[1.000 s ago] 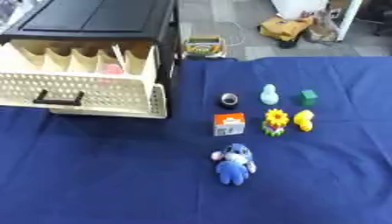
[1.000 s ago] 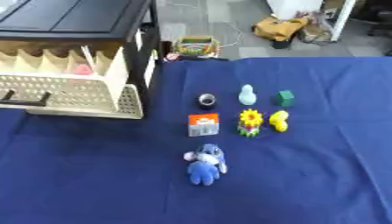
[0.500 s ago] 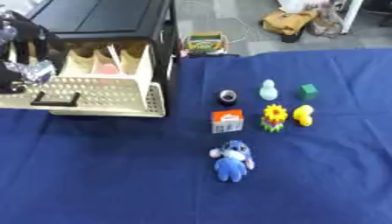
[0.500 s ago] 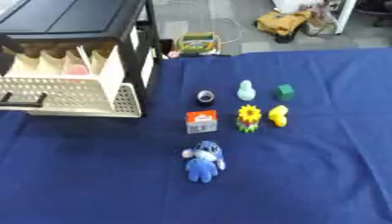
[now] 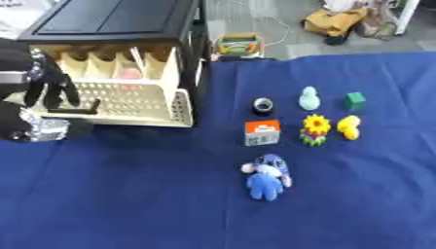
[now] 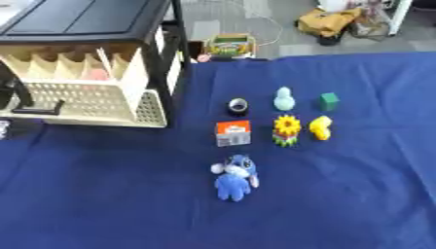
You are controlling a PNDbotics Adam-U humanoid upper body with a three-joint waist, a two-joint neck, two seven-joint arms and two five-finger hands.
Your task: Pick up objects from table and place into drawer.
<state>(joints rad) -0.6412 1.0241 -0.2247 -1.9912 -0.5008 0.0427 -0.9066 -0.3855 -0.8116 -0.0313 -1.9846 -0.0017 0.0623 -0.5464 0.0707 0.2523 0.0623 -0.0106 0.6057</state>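
Note:
The cream drawer (image 5: 128,104) stands pulled out of the black cabinet (image 5: 115,19), with a pink thing (image 5: 128,73) in one of its compartments. My left hand (image 5: 47,82) hangs at the drawer's front left, fingers pointing down and relaxed, just above the black handle (image 5: 72,111). On the blue cloth lie a blue plush (image 5: 265,175), an orange and grey box (image 5: 262,133), a black ring (image 5: 263,104), a pale teal figure (image 5: 309,98), a green cube (image 5: 354,100), a sunflower toy (image 5: 316,129) and a yellow duck (image 5: 348,127). My right hand shows in neither view.
The blue-clothed table (image 5: 128,204) stretches wide in front of and right of the toys. Beyond its far edge, on the floor, lie a colourful box (image 5: 238,44) and a yellow bag (image 5: 336,22).
My left hand came in from the left edge and moved down and right to the drawer's front. The toys have not moved.

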